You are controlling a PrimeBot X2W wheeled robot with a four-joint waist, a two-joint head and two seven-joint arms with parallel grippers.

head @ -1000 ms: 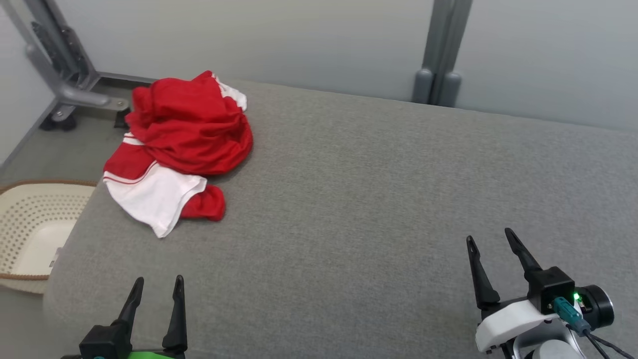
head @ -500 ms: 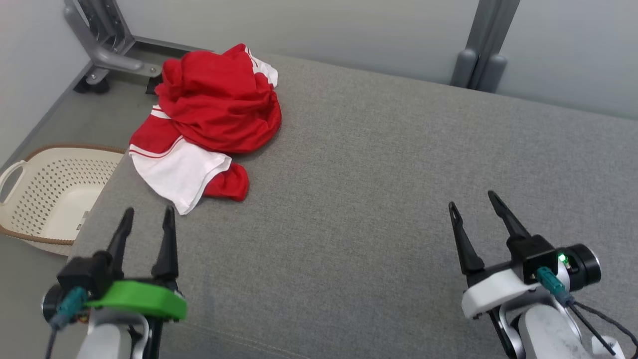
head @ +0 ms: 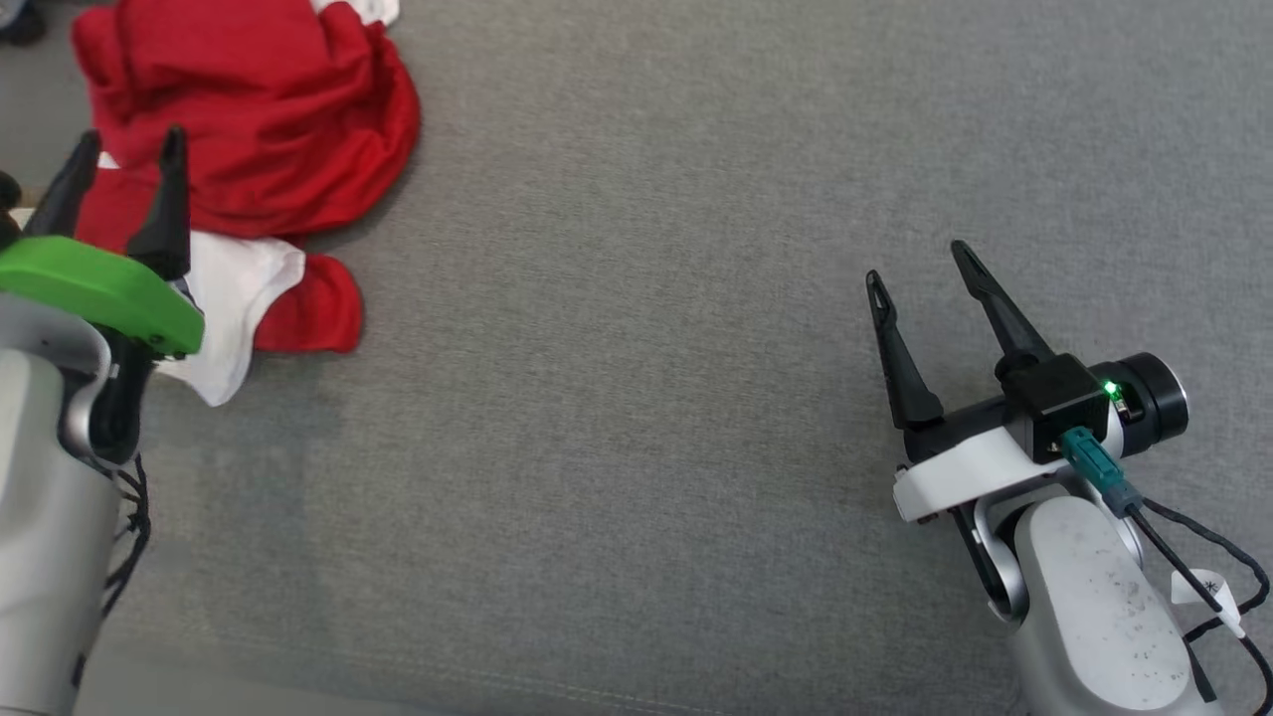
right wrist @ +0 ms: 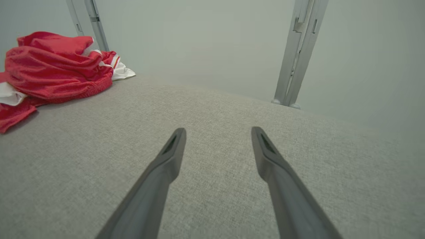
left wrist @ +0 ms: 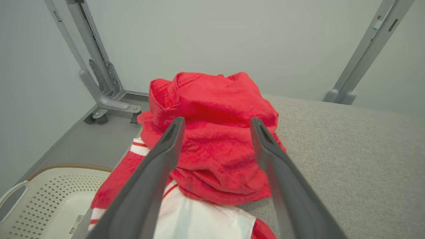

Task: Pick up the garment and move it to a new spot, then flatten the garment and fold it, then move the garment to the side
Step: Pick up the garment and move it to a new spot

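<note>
Lying in the upper left of the head view, the garment (head: 249, 109) is a crumpled heap, red with white parts and thin stripes. It rests on the gray pad (head: 636, 348), close to the pad's left edge.

The left gripper (head: 133, 137) is at the left edge of that view, in front of the heap. Its two dark fingers are spread wide and hold nothing. A green cover (head: 99, 288) sits behind the fingers, and it hides some of the white cloth. In the left wrist view the fingers point at the red heap, one on each side of its middle. I cannot tell if the tips touch the cloth.

A cream basket (left wrist: 49, 196) with small holes is in the lower left of the left wrist view, down beside the pad. A gray metal leg (left wrist: 99, 89) stands in the upper left there, by the pale wall. A gray post (left wrist: 365, 56) is in the upper right.

The right gripper (head: 917, 263) is at the right of the head view, well apart from the garment. Its fingers are spread wide too, over the pad, holding nothing. A small green light (head: 1109, 388) glows on its black block. A teal plug (head: 1089, 462) goes into the block, and a black cable (head: 1203, 542) runs from the plug. A small white tag (head: 1198, 589) on the cable has a dark mark, too small to read.
</note>
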